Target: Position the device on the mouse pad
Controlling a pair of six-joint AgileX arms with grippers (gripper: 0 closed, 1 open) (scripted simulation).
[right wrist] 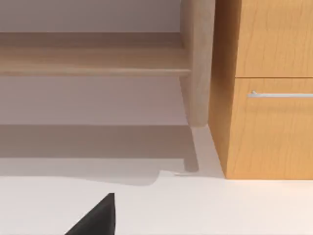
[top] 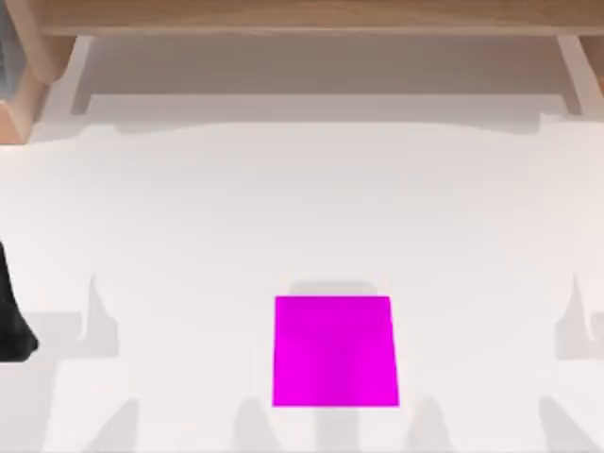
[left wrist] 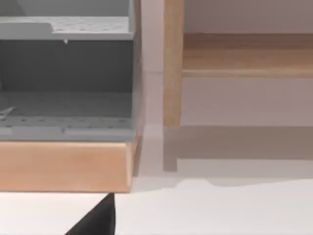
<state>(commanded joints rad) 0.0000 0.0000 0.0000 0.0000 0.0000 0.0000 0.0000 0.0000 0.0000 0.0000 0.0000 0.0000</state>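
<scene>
Top view: the mouse pad point(top: 335, 351) lies flat on the white table point(top: 283, 208), toward the bottom edge of the view and a little right of its middle. It is a near-square magenta sheet, plain across its whole face, with its edges roughly square to the table. I cannot tell where the device is.

My left arm point(top: 13, 311) is a dark shape at the far left edge of the top view, about level with the pad's upper edge and well apart from it. A wooden shelf point(top: 302, 14) runs along the back of the table, standing on pale posts at either end.

Left wrist view: a black wedge of the left gripper point(left wrist: 95, 220) sits over the white table surface. Beyond it are a grey shelving unit point(left wrist: 66, 73) on a wooden base point(left wrist: 63, 166) and, just beside that, a pale wooden post point(left wrist: 172, 63) carrying the back shelf. I cannot tell whether this tool is released or clenched, and I see nothing in its grasp.

Right wrist view: a matching black wedge of the right gripper point(right wrist: 95, 220) is over the bare table. Past it are the shelf board point(right wrist: 88, 56), a round post point(right wrist: 198, 63) and a wooden cabinet point(right wrist: 269, 88) with a thin metal handle point(right wrist: 281, 94); the post stands just beside the cabinet's side. I cannot tell the state of this tool either.

Both wrist cameras look toward the back of the table.
</scene>
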